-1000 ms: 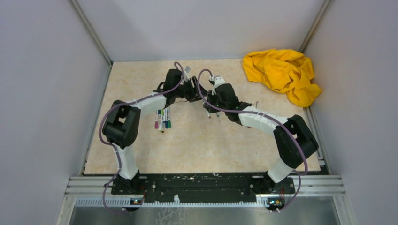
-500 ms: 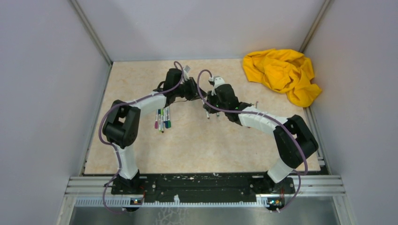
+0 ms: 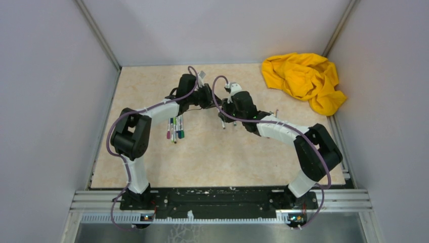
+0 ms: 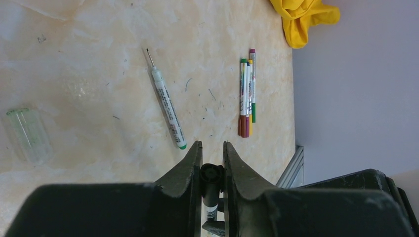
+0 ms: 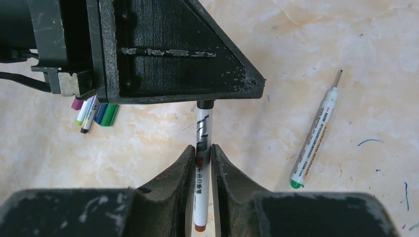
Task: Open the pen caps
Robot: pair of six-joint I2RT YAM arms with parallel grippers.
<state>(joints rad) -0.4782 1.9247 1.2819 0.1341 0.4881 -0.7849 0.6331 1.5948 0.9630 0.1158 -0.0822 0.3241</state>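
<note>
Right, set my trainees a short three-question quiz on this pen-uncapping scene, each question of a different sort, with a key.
1. True or false: the left gripper and the right gripper are both shut on the same pen.
2. Multiple choice: which gripper is shut on that pen's dark cap? (A) left (B) right (C) neither
3. Fill in: the uncapped pen lying on the table has a ___ rear end.
Key: 1 true; 2 A; 3 green.
</note>
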